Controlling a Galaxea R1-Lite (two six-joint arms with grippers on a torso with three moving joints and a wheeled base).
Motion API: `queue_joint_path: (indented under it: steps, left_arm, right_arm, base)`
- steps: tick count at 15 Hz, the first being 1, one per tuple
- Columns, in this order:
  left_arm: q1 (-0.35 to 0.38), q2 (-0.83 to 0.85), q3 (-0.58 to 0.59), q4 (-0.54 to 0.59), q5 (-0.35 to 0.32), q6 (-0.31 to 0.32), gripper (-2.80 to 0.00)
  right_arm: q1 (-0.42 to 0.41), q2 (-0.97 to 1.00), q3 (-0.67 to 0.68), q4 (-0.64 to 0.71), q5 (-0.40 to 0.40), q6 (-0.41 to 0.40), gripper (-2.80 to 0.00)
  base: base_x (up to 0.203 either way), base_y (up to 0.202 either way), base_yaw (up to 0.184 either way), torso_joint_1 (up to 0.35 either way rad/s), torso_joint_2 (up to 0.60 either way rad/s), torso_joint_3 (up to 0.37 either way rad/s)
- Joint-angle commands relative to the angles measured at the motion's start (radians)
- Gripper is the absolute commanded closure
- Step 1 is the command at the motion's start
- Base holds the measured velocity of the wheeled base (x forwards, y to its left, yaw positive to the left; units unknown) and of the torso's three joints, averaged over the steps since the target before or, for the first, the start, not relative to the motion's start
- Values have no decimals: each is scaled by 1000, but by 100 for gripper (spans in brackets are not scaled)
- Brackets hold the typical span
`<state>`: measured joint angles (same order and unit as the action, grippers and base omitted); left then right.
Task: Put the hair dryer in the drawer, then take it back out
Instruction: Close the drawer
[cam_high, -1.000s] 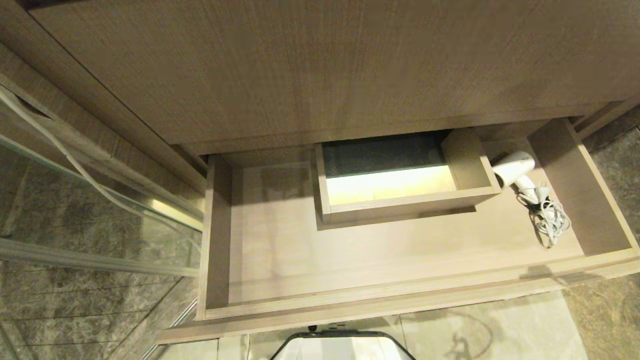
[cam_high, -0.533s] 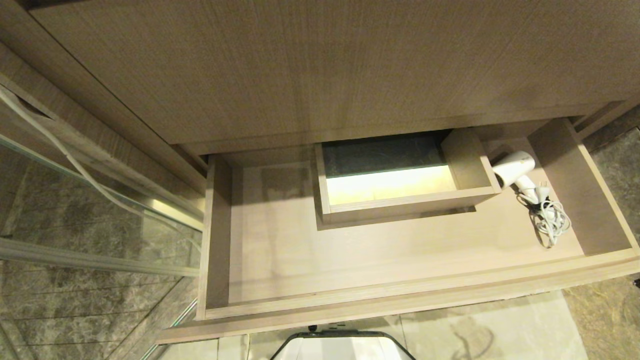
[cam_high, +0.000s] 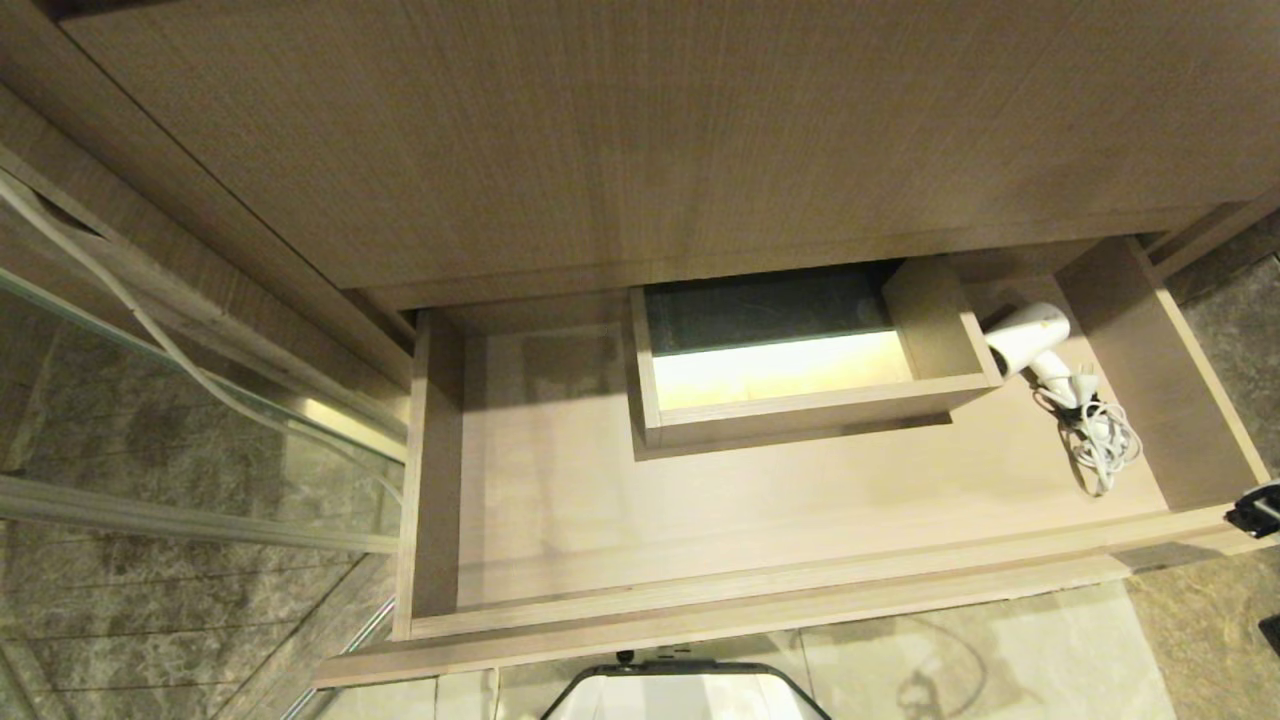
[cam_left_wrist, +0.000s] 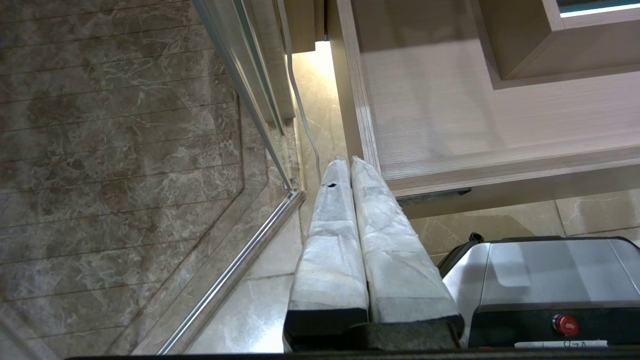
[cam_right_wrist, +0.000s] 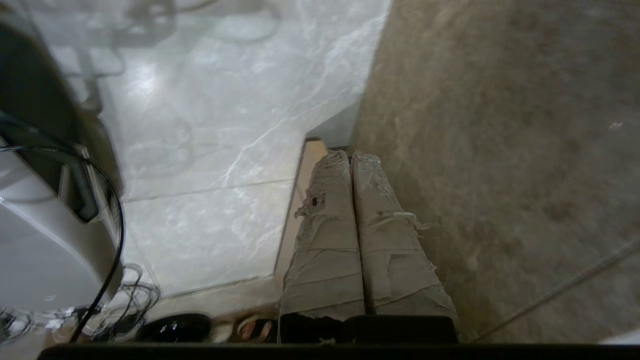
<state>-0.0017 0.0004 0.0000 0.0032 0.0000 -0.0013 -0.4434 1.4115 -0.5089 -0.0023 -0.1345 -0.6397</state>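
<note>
hair dryer (cam_high: 1028, 338) in drawer (cam_high: 760, 590), right of cutout box (cam_high: 800, 410)

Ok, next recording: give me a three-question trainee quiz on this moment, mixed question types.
1. True or false: the hair dryer lies inside the open drawer.
2. Which end of the drawer holds it? A) robot's left B) centre C) robot's right
3. Fill in: the right gripper is ____, holding nothing, over the floor.

Key: 1 true. 2 C, beside the boxed cutout, with its bundled cord toward the front. 3 shut, as is the parked left gripper.
</note>
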Motion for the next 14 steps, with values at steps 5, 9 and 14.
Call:
queue_joint_path:
  steps: [5, 9, 14]
  left_arm:
    - [0, 0, 0, 0, 0, 0, 0]
    - [0, 0, 2, 1, 0, 0, 0]
    - [0, 0, 2, 0, 0, -2, 0]
  right_arm:
    - [0, 256, -115, -146, 1, -8, 0]
    - [0, 282, -120, -254, 2, -6, 0]
    - [2, 260, -137, -403, 57, 12, 0]
  base:
    - [0, 0, 0, 0, 0, 0]
    - [0, 0, 0, 0, 0, 0]
    - [0, 0, 0, 0, 0, 0]
